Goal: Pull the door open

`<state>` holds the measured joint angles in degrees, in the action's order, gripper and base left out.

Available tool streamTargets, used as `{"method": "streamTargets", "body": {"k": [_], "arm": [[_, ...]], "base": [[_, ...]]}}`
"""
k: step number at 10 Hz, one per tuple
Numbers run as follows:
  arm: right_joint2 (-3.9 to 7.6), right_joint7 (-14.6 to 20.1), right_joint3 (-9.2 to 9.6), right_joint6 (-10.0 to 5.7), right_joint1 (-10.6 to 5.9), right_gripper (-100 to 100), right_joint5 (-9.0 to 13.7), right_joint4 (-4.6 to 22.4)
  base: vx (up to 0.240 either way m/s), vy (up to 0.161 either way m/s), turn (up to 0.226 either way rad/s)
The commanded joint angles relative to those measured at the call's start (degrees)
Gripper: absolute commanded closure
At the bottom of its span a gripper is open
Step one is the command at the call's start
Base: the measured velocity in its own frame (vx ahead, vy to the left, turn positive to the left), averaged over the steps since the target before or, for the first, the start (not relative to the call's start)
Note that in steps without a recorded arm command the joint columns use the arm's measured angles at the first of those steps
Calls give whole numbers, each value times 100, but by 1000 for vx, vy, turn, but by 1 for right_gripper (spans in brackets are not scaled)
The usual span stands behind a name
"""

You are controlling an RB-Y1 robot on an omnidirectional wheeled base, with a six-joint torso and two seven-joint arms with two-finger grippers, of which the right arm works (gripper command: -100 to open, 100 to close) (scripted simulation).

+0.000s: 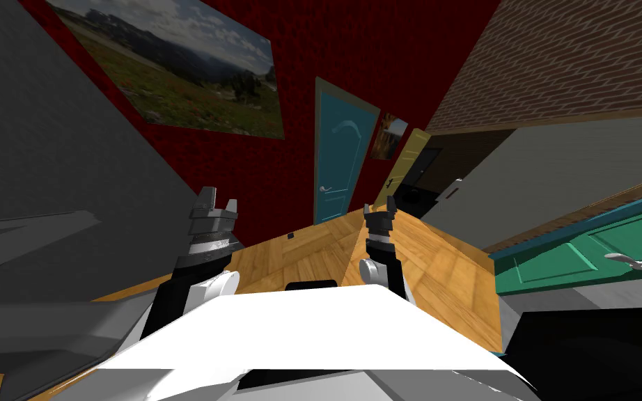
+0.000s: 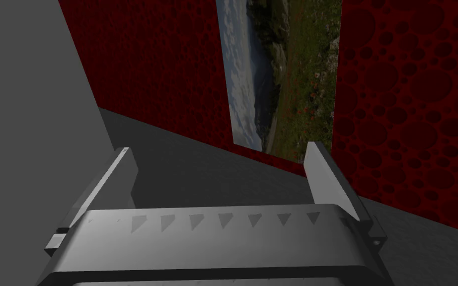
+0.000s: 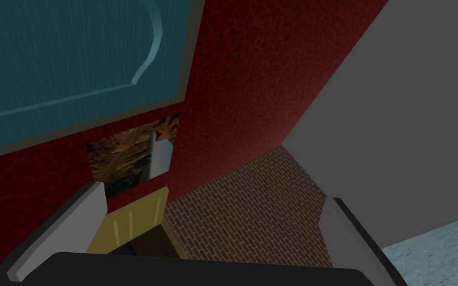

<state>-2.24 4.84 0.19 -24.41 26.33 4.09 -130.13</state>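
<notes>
Red walls (image 1: 299,42) close off the far end of a corridor with a wooden floor (image 1: 438,257), and a brick wall (image 1: 577,56) runs along the right side. Set in the far red wall, the teal door (image 1: 340,156) stands shut in its frame, well apart from both grippers. Its silver lever handle (image 1: 325,188) sits near the door's left edge. Just right of this door hangs a small picture (image 1: 390,136), and right of that a yellow door (image 1: 404,167) stands ajar. Near on the right is a green door (image 1: 591,254) with a pale lever (image 1: 629,261). A large landscape picture (image 1: 180,63) hangs on the red wall to the left.

The left gripper (image 1: 214,202) is raised, near and to the left, with its fingers spread apart and nothing held. The right gripper (image 1: 379,207) is raised further right, pointing toward the far wall by the teal door. Its fingers are also wide apart with nothing between them.
</notes>
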Motion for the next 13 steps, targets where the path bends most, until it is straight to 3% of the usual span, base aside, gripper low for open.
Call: {"method": "streamTargets", "body": {"k": [1, 8, 13], "arm": [[49, -5, -7, -27, -72, -100, 3, 159], [278, -35, -49, -182, -482, -100, 17, 1066], [438, -61, -86, -316, -839, -100, 29, 1855]], "base": [[33, -7, 46], [79, -30, 65], [73, -35, 78]]}}
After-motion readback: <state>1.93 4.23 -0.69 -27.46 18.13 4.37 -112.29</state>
